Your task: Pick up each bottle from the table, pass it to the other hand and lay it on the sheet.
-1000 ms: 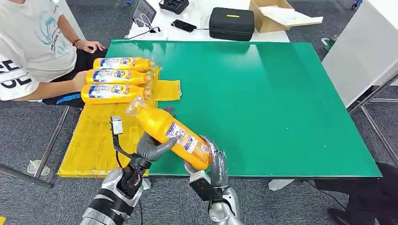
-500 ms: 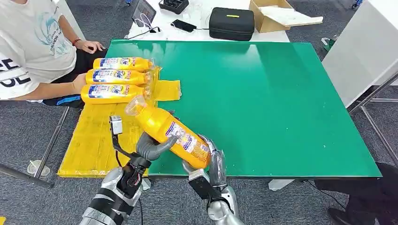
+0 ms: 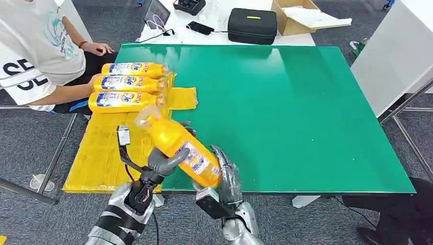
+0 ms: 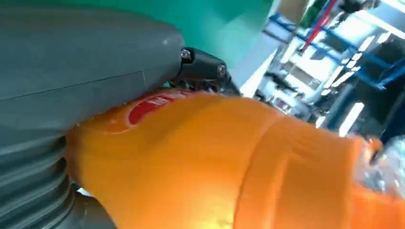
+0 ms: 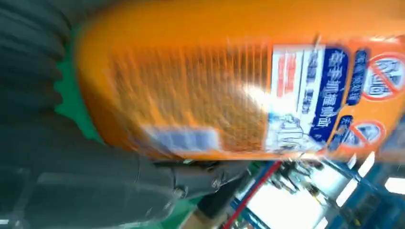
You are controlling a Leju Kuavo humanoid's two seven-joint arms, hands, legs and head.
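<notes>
An orange bottle [image 3: 178,148] with a clear cap hangs tilted over the table's front edge, cap toward the sheet. My left hand [image 3: 162,162] grips its middle from below. My right hand [image 3: 227,176] is opening to let go of its base end, fingers up along its side. The left wrist view has the bottle [image 4: 215,162] pressed against my left hand [image 4: 71,71]. In the right wrist view the labelled bottle [image 5: 229,76] lies across my right hand [image 5: 95,186]. Three more orange bottles [image 3: 125,84] lie side by side on the yellow sheet [image 3: 102,153] at the table's left.
The green table [image 3: 286,102] stretches away to the right. A person [image 3: 41,56] sits at the far left beside the sheet, one hand near the laid bottles. A black case [image 3: 251,24] and a cardboard box [image 3: 301,15] stand behind the table.
Both hands have carried the bottle a little to the left, toward the sheet, and its cap has risen slightly. The person at the left has shifted.
</notes>
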